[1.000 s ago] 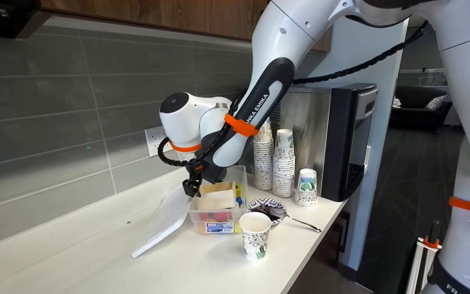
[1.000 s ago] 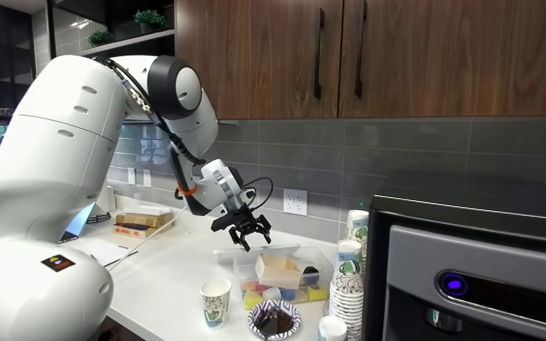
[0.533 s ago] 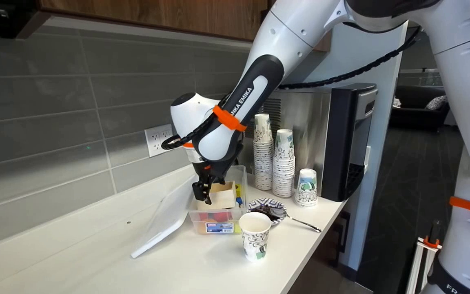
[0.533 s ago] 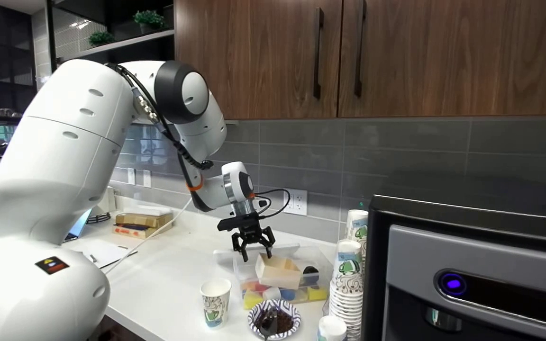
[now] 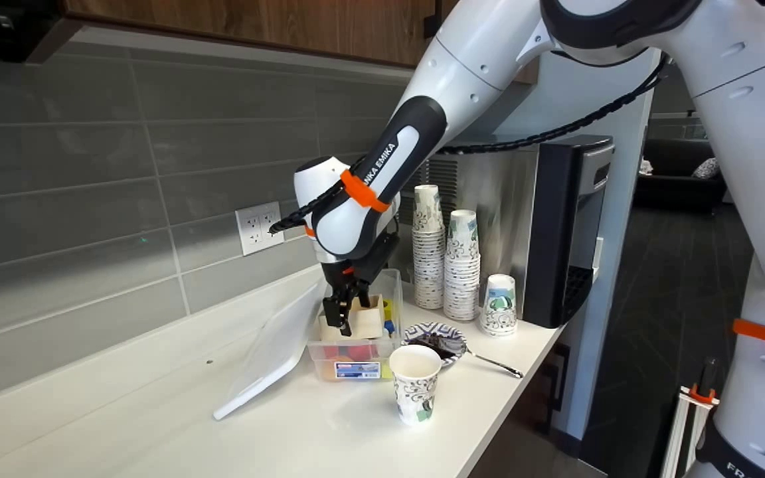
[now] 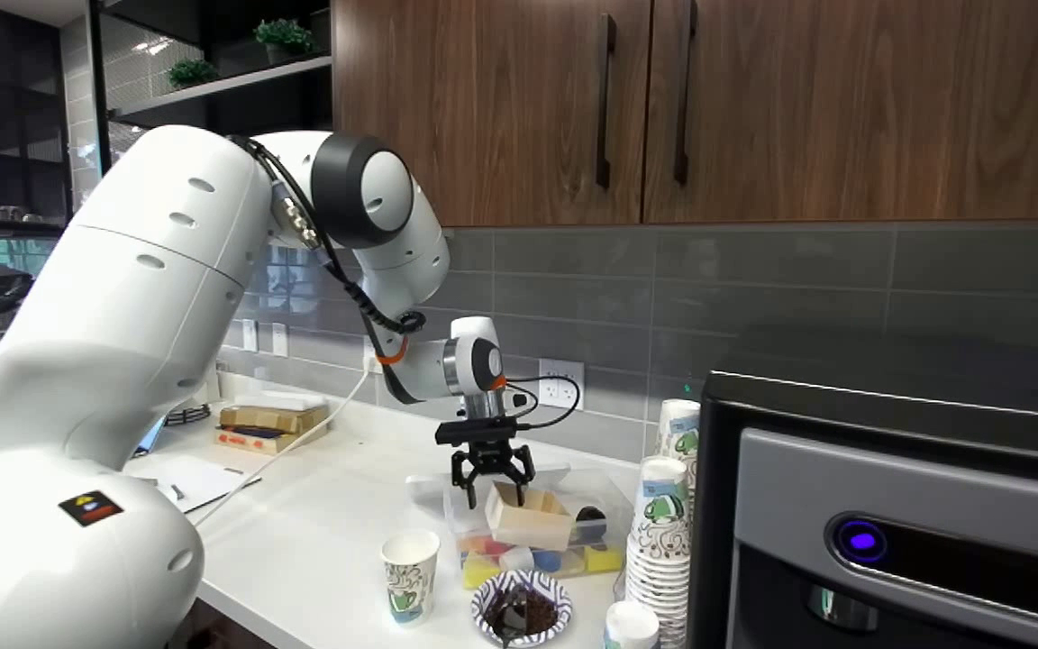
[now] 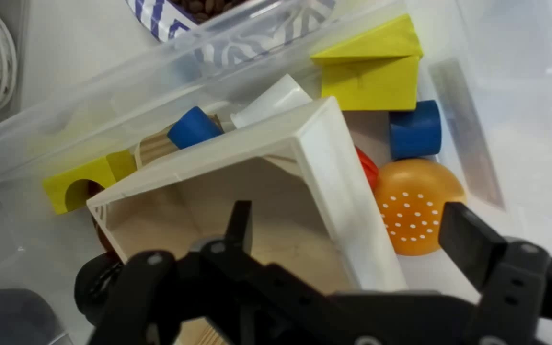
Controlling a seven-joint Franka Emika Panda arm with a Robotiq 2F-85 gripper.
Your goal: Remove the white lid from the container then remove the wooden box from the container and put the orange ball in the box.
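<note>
In an exterior view, the gripper (image 5: pixel 354 317) is now hanging lower over the counter (image 5: pixel 170 425). In an exterior view, cabinets (image 6: pixel 771 117) are filling the upper right. In the wrist view, spread fingers (image 7: pixel 470 244) are seemingly straddling one wall of the wooden box (image 7: pixel 352 215) in the container (image 7: pixel 94 110).

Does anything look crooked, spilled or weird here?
Yes, two things look crooked. The wooden box seems tilted in the container, with blocks under it instead of a flat floor. The white lid slants up beside the container rather than lying flat. I don't see any spills or damage.
</note>
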